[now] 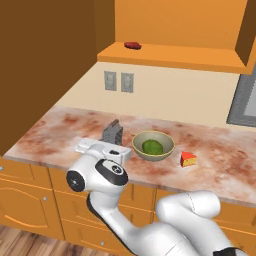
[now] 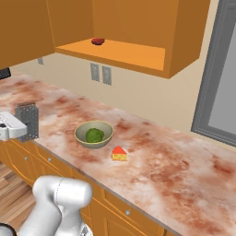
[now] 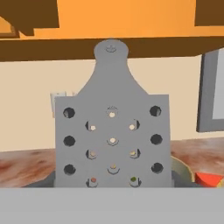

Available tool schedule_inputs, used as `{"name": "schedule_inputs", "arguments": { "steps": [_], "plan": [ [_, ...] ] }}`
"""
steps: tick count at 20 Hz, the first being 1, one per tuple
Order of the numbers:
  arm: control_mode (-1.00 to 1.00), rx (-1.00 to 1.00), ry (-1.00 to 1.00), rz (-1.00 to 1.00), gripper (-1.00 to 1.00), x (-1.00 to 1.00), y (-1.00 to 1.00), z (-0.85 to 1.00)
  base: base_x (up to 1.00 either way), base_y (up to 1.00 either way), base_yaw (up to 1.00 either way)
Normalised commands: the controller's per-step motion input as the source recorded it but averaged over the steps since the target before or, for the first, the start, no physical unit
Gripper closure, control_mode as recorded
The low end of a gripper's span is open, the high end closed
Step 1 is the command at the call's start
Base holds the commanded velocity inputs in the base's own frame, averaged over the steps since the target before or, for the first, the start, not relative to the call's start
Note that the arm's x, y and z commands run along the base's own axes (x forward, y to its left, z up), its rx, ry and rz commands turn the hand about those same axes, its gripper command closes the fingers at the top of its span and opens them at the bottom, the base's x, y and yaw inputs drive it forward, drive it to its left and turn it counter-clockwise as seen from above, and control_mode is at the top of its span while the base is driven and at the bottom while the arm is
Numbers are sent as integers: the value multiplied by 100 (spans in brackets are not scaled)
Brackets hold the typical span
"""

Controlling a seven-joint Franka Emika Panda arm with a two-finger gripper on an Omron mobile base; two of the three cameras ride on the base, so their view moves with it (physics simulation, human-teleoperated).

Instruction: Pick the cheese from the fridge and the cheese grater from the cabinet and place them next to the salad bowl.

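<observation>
Cheese (image 1: 188, 159) already lies on the desk (image 1: 60, 130) just right of the bowl (image 1: 153, 145), and the grater (image 1: 112, 132) is held upright near its left with the fingers (image 1: 111, 148) at it, still above the desk, so lowering and then release remain.

The left base view looked forward and down from behind the arm, which rose from 5 o'clock, over the marbled surface (image 1: 65, 130). The right base view faced the same surface (image 2: 175, 170) from the other side, arm at 7 o'clock. Both shared the salad bowl (image 1: 153, 146) (image 2: 94, 134), cheese (image 1: 188, 159) (image 2: 119, 154), cheese grater (image 1: 112, 132) (image 2: 27, 120) and cabinet (image 1: 170, 55) (image 2: 115, 53). The hand view sat very close, level, facing the grater's perforated side (image 3: 112, 144), wall behind.
</observation>
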Motion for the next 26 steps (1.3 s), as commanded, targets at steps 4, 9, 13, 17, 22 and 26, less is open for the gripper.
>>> {"name": "schedule_inputs", "arguments": {
  "steps": [4,9,13,17,22,26],
  "plan": [
    [-100,0,0,-7,100,46,0,-32,0,0,0],
    [-100,0,0,-1,100,24,0,-36,0,0,0],
    [-100,0,0,0,100,25,0,-30,0,0,0],
    [-100,0,0,0,100,27,-2,-27,0,0,0],
    [-100,0,0,0,100,36,-2,-32,0,0,0],
    [-100,0,0,0,100,37,0,-39,0,0,0]
  ]
}}
